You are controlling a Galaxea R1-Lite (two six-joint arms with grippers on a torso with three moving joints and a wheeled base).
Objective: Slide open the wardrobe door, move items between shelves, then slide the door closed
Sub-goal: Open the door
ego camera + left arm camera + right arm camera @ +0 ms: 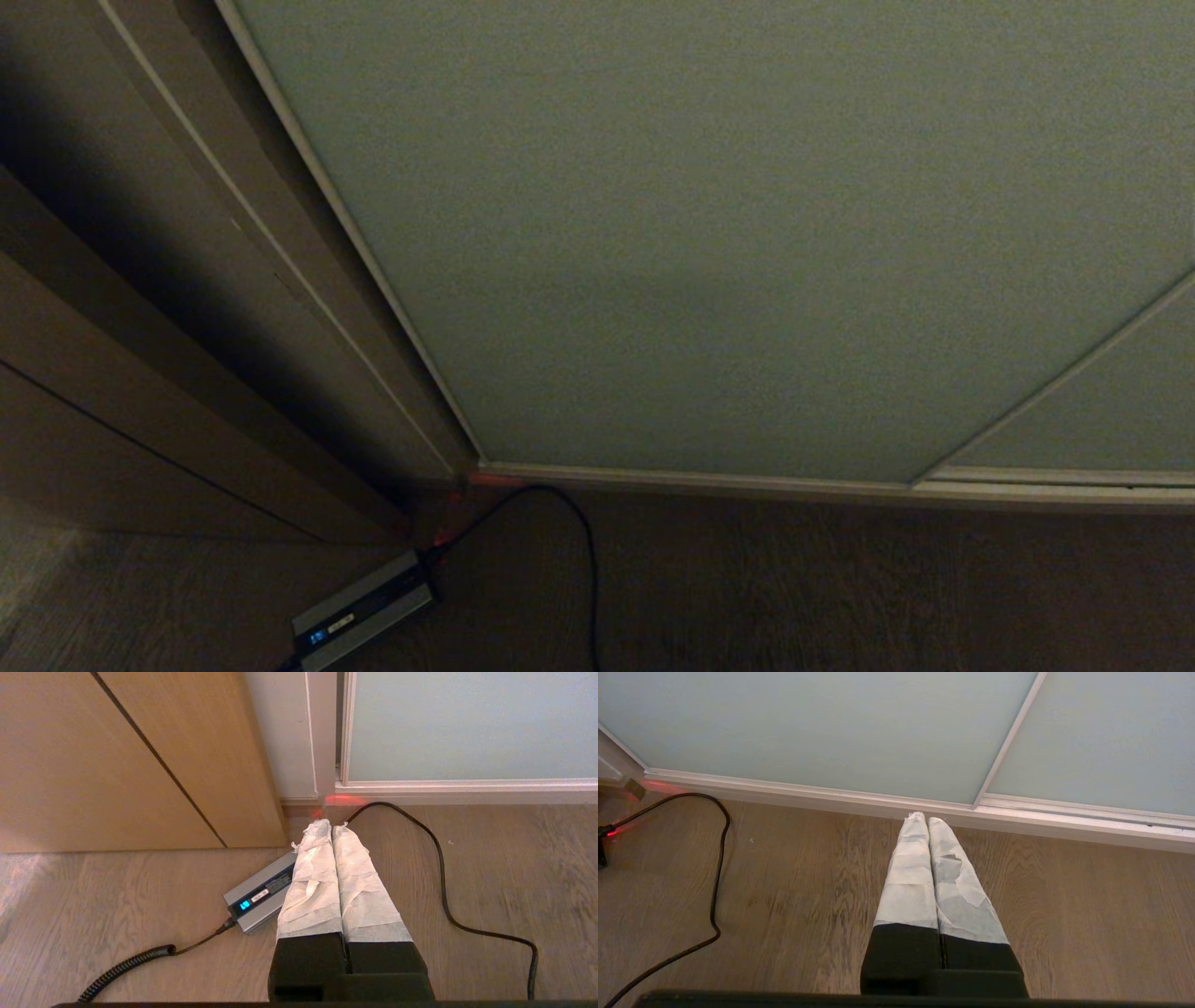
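The sliding wardrobe door is a wide pale grey-green panel in a thin beige frame, and it stands closed. It also fills the far part of the left wrist view as the door and of the right wrist view as the door. The items and the shelves are hidden behind it. My left gripper hangs over the floor near the door's left corner, its white-wrapped fingers pressed together, empty. Over the floor before the door's bottom rail my right gripper is shut and empty too. Neither arm shows in the head view.
Brown wooden panelling stands left of the door. A grey charger box with a blue light lies on the wooden floor by that corner, and its black cable loops toward the door's bottom rail. A second door panel overlaps at right.
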